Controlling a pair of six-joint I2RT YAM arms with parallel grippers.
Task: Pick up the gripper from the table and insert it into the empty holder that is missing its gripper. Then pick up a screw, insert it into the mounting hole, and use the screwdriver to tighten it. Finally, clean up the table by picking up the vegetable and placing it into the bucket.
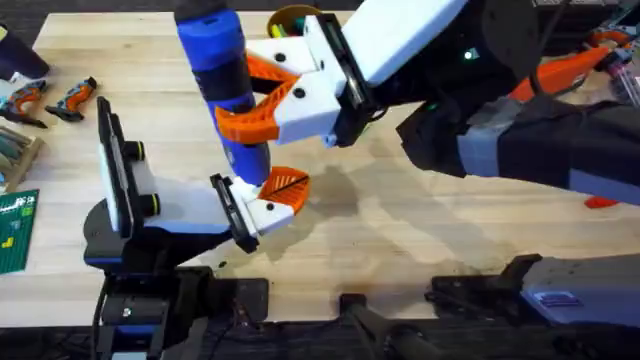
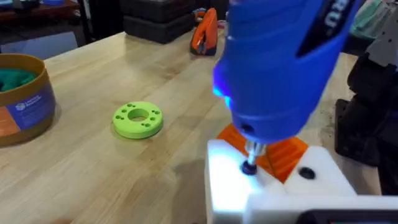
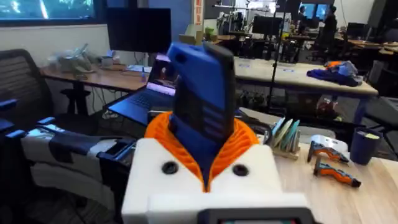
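Clearly the screw-tightening step is in hand: the right gripper (image 1: 268, 100) has its orange-padded fingers pinched around the blue body of the screwdriver (image 1: 225, 85), holding it upright near the middle of the table, and in the left wrist view the thin metal bit sits on a dark screw (image 2: 249, 167) in the white holder (image 2: 273, 190) of the left gripper (image 1: 262, 200). The orange gripper (image 1: 286, 187) already sits in that holder, so insertion looks done. I cannot tell whether the left gripper's own fingers are spread or pressed together. A blue glow shows on the driver's body in the left wrist view, which suggests it may be running, though that is a guess. The next move calls for keeping the bit square on the screw head with steady downward pressure until it seats, then lifting straight off without dragging the holder sideways. A second dark screw (image 2: 306, 173) lies just beside the first on the other finger's separate white holder. Around it, the lime green disc (image 2: 137, 119) lies on bare wood, well apart from the holder, and the bucket (image 2: 23, 96) stands near the far edge of the table with something green inside, possibly the vegetable (image 2: 15, 79). Orange-and-black tools (image 1: 72, 98) rest near the far left corner. Nothing stands between bit and screw; the likely trouble is the bit slipping off the head.
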